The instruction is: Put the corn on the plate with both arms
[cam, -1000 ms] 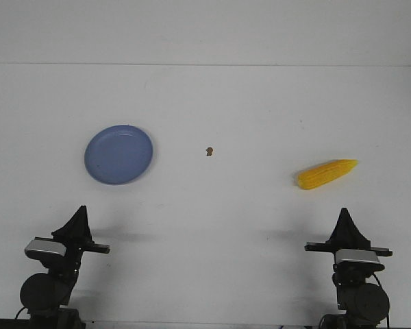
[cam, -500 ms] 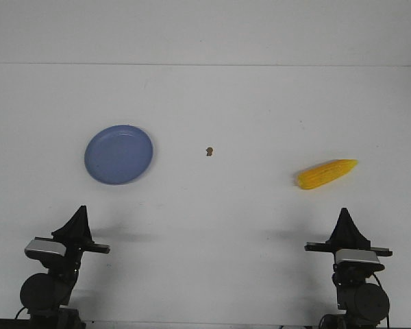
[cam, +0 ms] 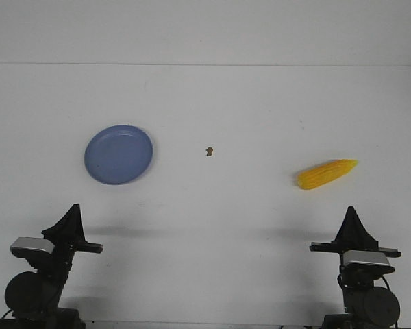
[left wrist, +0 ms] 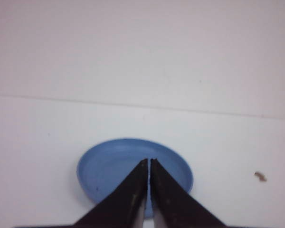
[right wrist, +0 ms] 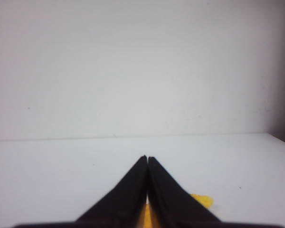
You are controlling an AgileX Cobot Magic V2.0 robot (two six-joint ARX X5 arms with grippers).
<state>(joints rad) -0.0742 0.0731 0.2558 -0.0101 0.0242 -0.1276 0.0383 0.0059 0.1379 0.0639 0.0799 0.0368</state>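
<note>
The yellow corn point(cam: 326, 173) lies on the white table at the right, its pointed end to the right. In the right wrist view only a bit of the corn point(right wrist: 202, 200) shows behind the fingers. The blue plate point(cam: 118, 154) sits empty at the left and also shows in the left wrist view point(left wrist: 109, 164). My left gripper point(cam: 72, 210) is shut and empty at the front left, well short of the plate; its tips point(left wrist: 148, 160) line up with it. My right gripper point(cam: 351, 212) is shut and empty at the front right, short of the corn; its tips point(right wrist: 146, 157) point past it.
A tiny brown speck point(cam: 209, 151) lies on the table between plate and corn, also in the left wrist view point(left wrist: 260, 176). The table's far edge meets a white wall behind.
Both arms have shifted slightly outward in the front view. The corn and the plate have not moved.
</note>
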